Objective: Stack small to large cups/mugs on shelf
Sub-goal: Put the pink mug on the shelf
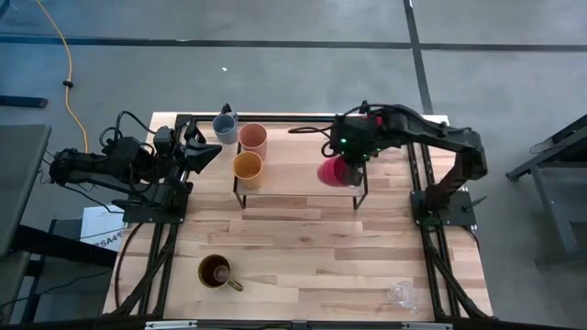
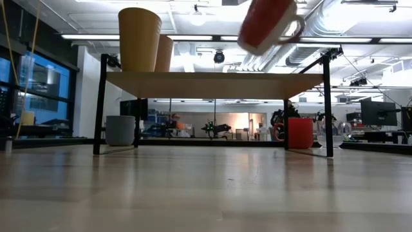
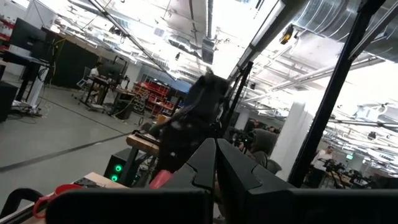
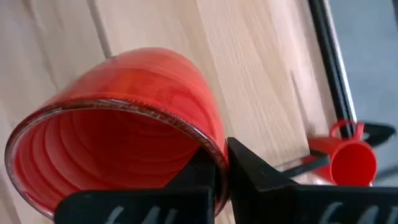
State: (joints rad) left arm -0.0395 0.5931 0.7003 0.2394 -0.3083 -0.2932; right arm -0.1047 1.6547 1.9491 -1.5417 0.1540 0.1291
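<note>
Dark fingers (image 4: 221, 165) on glossy red cup (image 4: 124, 118) rim

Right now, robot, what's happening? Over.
Right gripper shut on red cup's rim, tilted above wooden-topped shelf. Left gripper shut, waiting beside shelf. Nothing blocking.

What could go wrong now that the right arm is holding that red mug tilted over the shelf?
The right gripper pinches only the rim of the red glossy mug, tilted above the wooden-topped black-framed shelf; the thin hold might slip. Set down tilted, the mug could tip or roll off the shelf's right end. A second red cup stands on the table below that end and could be struck.
</note>
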